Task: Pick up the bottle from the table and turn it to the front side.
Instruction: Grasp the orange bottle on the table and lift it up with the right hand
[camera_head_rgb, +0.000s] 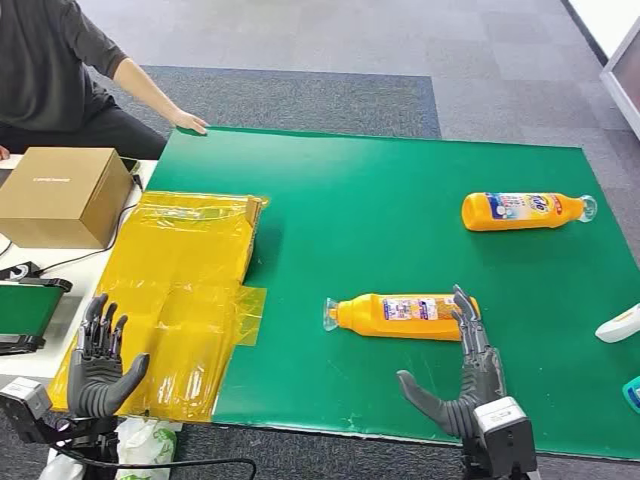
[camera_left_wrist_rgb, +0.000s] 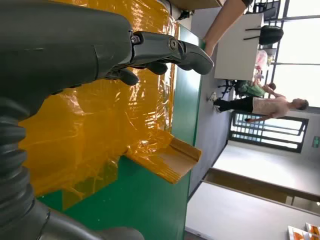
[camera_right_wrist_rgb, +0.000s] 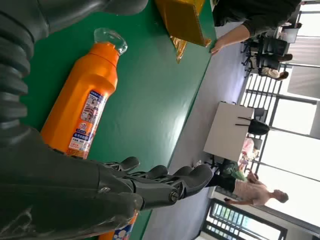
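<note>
Two orange bottles lay on their sides on the green mat (camera_head_rgb: 362, 200) that covered the desk. The nearer bottle (camera_head_rgb: 400, 316) was close to the front edge, its clear cap pointing toward my left and its label facing up. My right hand (camera_head_rgb: 462, 372) was at that bottle's base end, fingers (camera_head_rgb: 466, 318) extended and apart, thumb swung out wide toward my left; it held nothing. From the head view the fingertips overlapped the bottle's base, but I could not tell whether they touched it. In the right wrist view, the bottle (camera_right_wrist_rgb: 85, 102) lay along the mat just beside my open fingers (camera_right_wrist_rgb: 166, 180), cap end away from the palm.

The far bottle (camera_head_rgb: 524, 210) lay well apart, toward the back right of the mat, with its clear cap pointing right.

My left hand (camera_head_rgb: 98, 365) hovered over the front left corner of the desk, above crinkled yellow plastic sheeting (camera_head_rgb: 181, 290), fingers upright and spread, thumb out, nothing in its grasp. The left wrist view showed the same fingers (camera_left_wrist_rgb: 170, 50) open over the sheeting (camera_left_wrist_rgb: 98, 125).

A cardboard box (camera_head_rgb: 64, 195) sat on the white surface left of the mat. A person's hand (camera_head_rgb: 189, 122) rested on the mat's back left corner. A white object (camera_head_rgb: 619, 325) lay at the right edge.
</note>
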